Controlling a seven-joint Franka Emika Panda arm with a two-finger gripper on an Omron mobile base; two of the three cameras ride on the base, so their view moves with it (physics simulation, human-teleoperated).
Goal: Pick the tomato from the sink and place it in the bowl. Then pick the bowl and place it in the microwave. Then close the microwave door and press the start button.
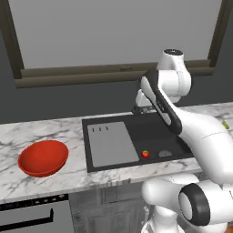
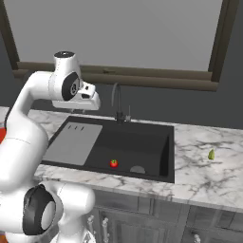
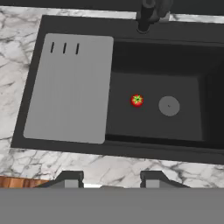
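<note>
Down in the lower middle of the left base view, the tomato (image 1: 145,154) sits on the floor of the sink (image 1: 136,125), just beside the right edge of the drainboard (image 1: 111,143) and a little apart from the drain (image 1: 165,154). From the right base view it lies low in the frame, near the front wall of the basin, with the drain just to its right. In the hand view the tomato (image 3: 137,100) is close to the centre, green stem up, with bare black floor all round it; the drain (image 3: 169,106) is near on its right and the basin's walls stand well clear above and below.

The gripper (image 3: 111,177) shows at the bottom of the hand view as two dark fingertips (image 3: 70,178) with a clear gap between them and nothing in it, over the marble counter (image 3: 131,168) at the sink's front edge. Its jaws stand apart, unloaded.

The bowl (image 1: 43,158) rests on the counter at the lower left of the left base view, well apart from the sink's left rim, with open marble around it. The faucet (image 2: 118,107) rises at the sink's back edge, mid-frame in the right base view. A small green thing (image 2: 211,154) lies alone on the counter at the right of that view.
</note>
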